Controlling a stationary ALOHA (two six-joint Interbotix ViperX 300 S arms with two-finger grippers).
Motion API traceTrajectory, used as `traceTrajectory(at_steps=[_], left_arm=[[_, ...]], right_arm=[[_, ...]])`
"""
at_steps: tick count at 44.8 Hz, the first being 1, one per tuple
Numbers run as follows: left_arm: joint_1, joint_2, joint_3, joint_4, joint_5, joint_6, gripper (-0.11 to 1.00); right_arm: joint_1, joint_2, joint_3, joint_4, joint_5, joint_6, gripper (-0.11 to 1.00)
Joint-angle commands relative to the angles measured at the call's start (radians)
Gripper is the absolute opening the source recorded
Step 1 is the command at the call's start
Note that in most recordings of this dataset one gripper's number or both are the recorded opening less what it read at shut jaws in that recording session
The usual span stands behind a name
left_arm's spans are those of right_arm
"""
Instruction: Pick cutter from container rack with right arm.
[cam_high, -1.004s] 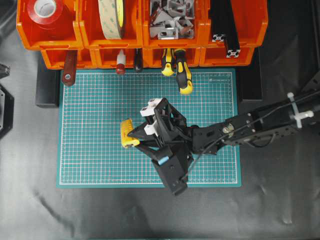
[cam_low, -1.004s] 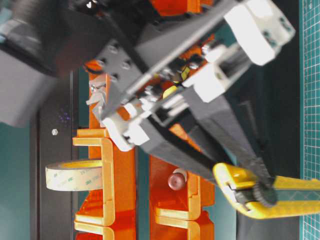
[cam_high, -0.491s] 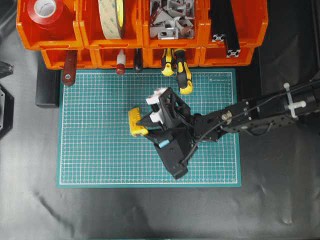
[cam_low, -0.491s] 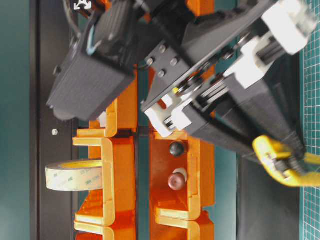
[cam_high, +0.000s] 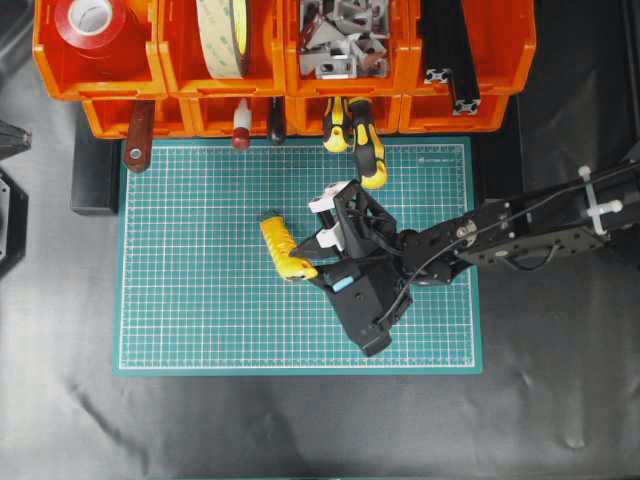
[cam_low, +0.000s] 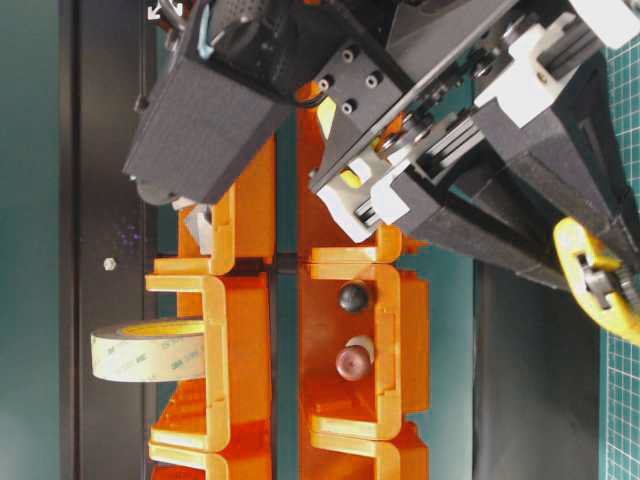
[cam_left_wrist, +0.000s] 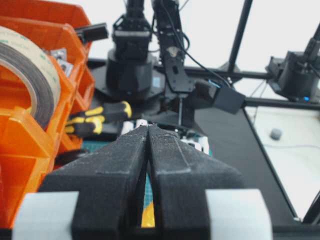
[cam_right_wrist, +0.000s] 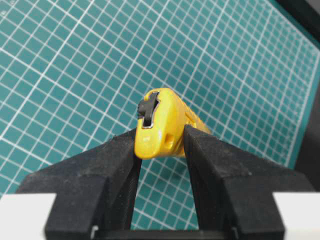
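Black pads of the right gripper (cam_right_wrist: 159, 145) clenched on the yellow cutter (cam_right_wrist: 160, 122) at its butt end, held over the green mat (cam_high: 190, 300), well clear of the container rack (cam_high: 120, 110); best kept squeezed firm and level, no twisting; left gripper (cam_left_wrist: 148, 165) closed on nothing
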Motion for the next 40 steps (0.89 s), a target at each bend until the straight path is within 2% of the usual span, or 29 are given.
traceTrajectory(at_steps=[1,13,15,20,23,31,40], left_arm=[[0.002,0.008,-0.014,0.003,0.017,-0.015,0.01],[0.002,-0.002,-0.017,0.003,0.054,-0.048,0.01],[0.003,-0.002,-0.018,0.003,0.058,-0.048,0.01],[0.002,-0.006,-0.021,0.003,0.06,-0.049,0.01],[0.003,-0.009,-0.023,0.003,0.061,-0.049,0.01],[0.003,-0.014,-0.025,0.003,0.061,-0.048,0.01],[0.008,-0.014,-0.023,0.003,0.066,-0.046,0.01]], right_arm=[[0.005,-0.026,0.017,0.02,-0.034,0.011,0.27],[0.025,-0.034,0.074,0.046,-0.051,0.014,0.29],[0.029,-0.035,0.08,0.06,-0.058,0.014,0.36],[0.029,-0.038,0.097,0.114,-0.066,0.014,0.66],[0.029,-0.044,0.107,0.146,-0.066,0.012,0.74],[0.052,-0.052,0.126,0.164,-0.058,0.012,0.74],[0.097,-0.092,0.129,0.219,-0.005,0.012,0.74]])
